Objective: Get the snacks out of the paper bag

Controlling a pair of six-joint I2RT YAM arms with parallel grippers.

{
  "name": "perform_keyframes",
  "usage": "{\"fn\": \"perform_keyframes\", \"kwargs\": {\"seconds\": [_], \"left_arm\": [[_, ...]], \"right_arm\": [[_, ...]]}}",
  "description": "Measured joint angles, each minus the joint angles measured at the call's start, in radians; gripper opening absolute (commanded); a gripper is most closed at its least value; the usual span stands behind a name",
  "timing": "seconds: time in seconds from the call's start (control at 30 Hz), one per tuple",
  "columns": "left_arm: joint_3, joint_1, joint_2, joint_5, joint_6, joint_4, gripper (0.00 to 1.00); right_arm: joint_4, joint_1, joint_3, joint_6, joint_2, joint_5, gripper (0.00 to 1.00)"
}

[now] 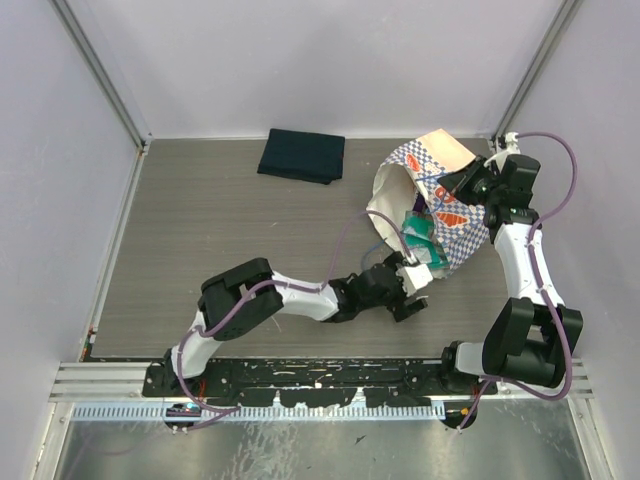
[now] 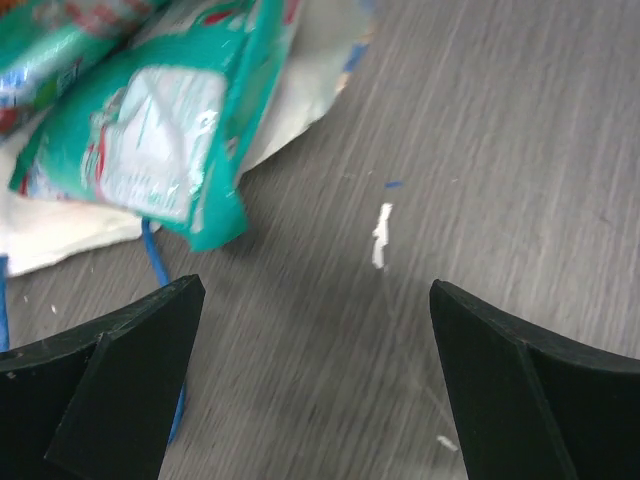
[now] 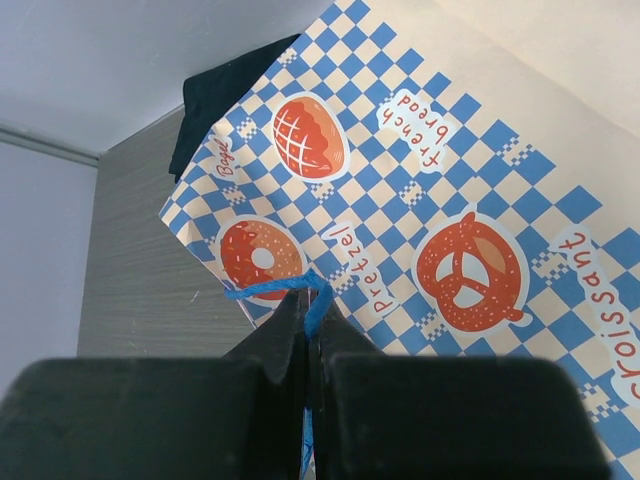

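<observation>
The paper bag [image 1: 440, 190], blue-and-white checkered with orange-red bakery pictures, lies tipped at the back right with its cream mouth facing left and front. Teal snacks [image 1: 420, 236] crowd that mouth. In the left wrist view one teal pouch [image 2: 150, 130] hangs out over the cream lip [image 2: 60, 235], with a blue cord [image 2: 155, 255] trailing below it. My left gripper [image 1: 416, 292] [image 2: 315, 290] stands open just in front of the mouth, only bare table between its fingers. My right gripper [image 3: 318, 305] [image 1: 450, 192] is shut on the bag's blue cord handle [image 3: 265, 290] against the checkered side [image 3: 450, 180].
A dark navy folded cloth [image 1: 302, 155] [image 3: 215, 100] lies at the back of the grey wood-grain table [image 1: 230, 250]. Pale walls with metal frame posts close in the left, back and right sides. A white scuff [image 2: 380, 235] marks the table by the left gripper.
</observation>
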Motion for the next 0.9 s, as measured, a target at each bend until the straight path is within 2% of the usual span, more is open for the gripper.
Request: {"fn": "perform_keyframes", "kwargs": {"seconds": [0.13, 0.4, 0.57, 0.9], "left_arm": [[0.012, -0.063, 0.02, -0.113, 0.138, 0.06, 0.98], [0.049, -0.061, 0.09, -0.263, 0.272, 0.182, 1.0], [0.072, -0.055, 0.113, -0.283, 0.301, 0.214, 0.74], [0.081, -0.051, 0.114, -0.245, 0.295, 0.217, 0.45]], "right_arm": [[0.0, 0.0, -0.012, -0.001, -0.009, -0.01, 0.01], [0.0, 0.0, -0.016, -0.005, -0.011, -0.031, 0.01], [0.0, 0.0, -0.018, -0.005, -0.011, -0.037, 0.01], [0.001, 0.0, -0.023, -0.006, -0.011, -0.04, 0.01]]}}
